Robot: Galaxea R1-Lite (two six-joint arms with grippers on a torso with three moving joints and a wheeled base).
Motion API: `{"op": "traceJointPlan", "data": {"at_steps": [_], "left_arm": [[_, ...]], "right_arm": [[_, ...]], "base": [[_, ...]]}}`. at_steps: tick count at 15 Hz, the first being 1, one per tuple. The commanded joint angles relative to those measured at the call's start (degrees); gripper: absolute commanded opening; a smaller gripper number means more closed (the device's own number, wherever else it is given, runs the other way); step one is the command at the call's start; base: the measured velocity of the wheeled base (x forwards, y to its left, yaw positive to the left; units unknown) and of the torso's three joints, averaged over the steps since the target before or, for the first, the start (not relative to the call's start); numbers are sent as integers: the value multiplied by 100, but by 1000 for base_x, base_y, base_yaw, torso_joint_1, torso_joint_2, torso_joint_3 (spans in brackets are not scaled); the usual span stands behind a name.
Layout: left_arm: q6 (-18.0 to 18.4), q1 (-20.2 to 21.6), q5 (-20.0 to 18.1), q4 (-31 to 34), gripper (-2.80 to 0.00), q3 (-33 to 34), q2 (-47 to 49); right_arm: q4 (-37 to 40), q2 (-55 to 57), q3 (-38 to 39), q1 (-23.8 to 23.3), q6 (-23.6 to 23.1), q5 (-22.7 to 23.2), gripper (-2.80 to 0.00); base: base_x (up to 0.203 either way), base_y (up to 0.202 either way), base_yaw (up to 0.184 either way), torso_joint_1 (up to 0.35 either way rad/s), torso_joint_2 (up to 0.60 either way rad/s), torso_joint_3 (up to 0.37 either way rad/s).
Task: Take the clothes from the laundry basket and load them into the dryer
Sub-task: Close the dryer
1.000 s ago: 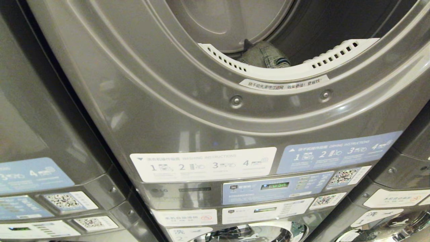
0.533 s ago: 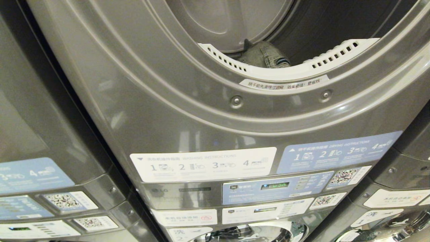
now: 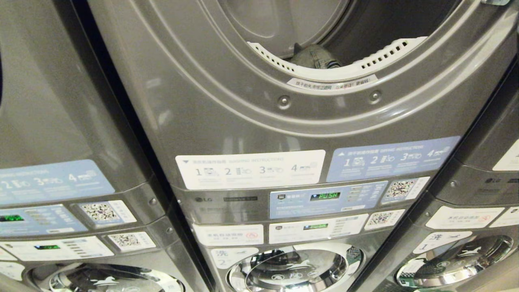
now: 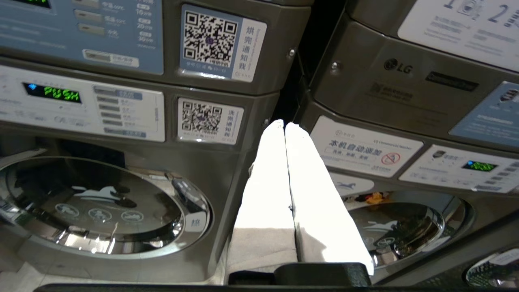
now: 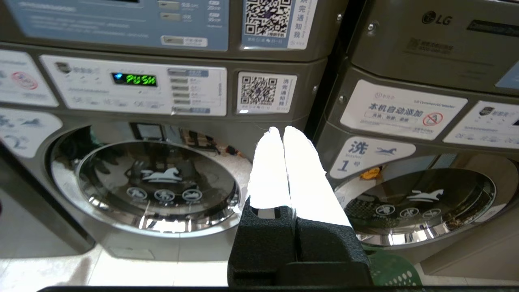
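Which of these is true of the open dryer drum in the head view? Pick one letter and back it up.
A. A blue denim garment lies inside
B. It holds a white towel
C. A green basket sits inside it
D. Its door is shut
A: a piece of blue denim clothing lies in the dryer drum, just behind the white perforated rim of the open mouth.

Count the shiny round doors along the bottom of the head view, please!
3: the left door, the middle door and the right door. Each is partly cut off by the picture's edge; more may lie out of view.
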Motion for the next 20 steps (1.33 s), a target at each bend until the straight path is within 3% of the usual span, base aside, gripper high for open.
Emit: {"op": "traceJointPlan", "data": {"at_steps": [1,11,20], "left_arm": [[-9,-1,4,-3,-280,176,0],[9,-1,-5,-3,-280,176,6],[-18,-1,4,-3,-280,176,1]], "right_arm": [[-4,-2,35,2,-6,3,-280],[-4,-2,35,2,0,3,-280],[-4,-2,35,2,118,-41,-280]], "base": [[-197,0,0,2,2,5],[-190,0,1,2,1,2],[-5,0,0,3,-1,0]]}}
